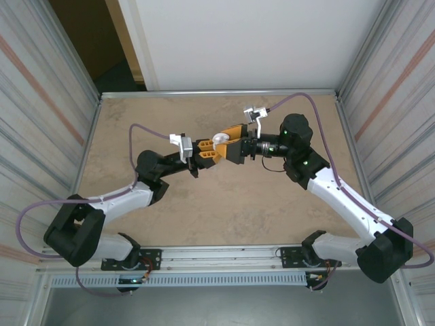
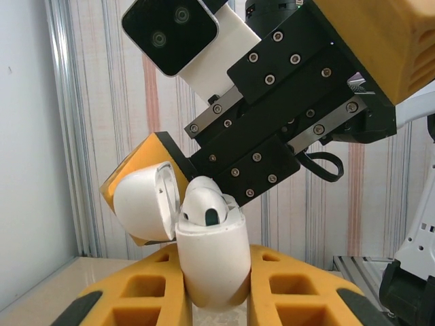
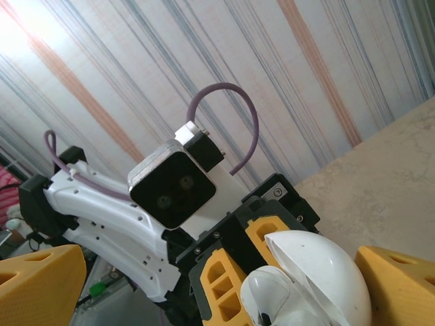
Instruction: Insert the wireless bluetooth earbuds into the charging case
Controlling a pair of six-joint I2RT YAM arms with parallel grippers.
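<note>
My left gripper [image 2: 216,282] is shut on the body of the white charging case [image 2: 216,261], holding it upright above the table. The case's lid [image 2: 141,207] is hinged open to the left. A white earbud [image 2: 204,206] sits in the top of the case with its head sticking out. From above, the case [image 1: 219,139] hangs mid-table between both grippers. My right gripper [image 1: 230,141] faces the left gripper [image 1: 208,151] and stands open, its yellow fingers [image 3: 397,285] spread wide on either side of the lid [image 3: 326,272] and the earbud [image 3: 272,295] without touching them.
A beige tabletop [image 1: 224,210] is fenced by striped walls [image 1: 41,102] on the left and right and a white panel at the back. Purple cables [image 1: 146,128] loop over both arms. A rail [image 1: 224,255] runs along the near edge.
</note>
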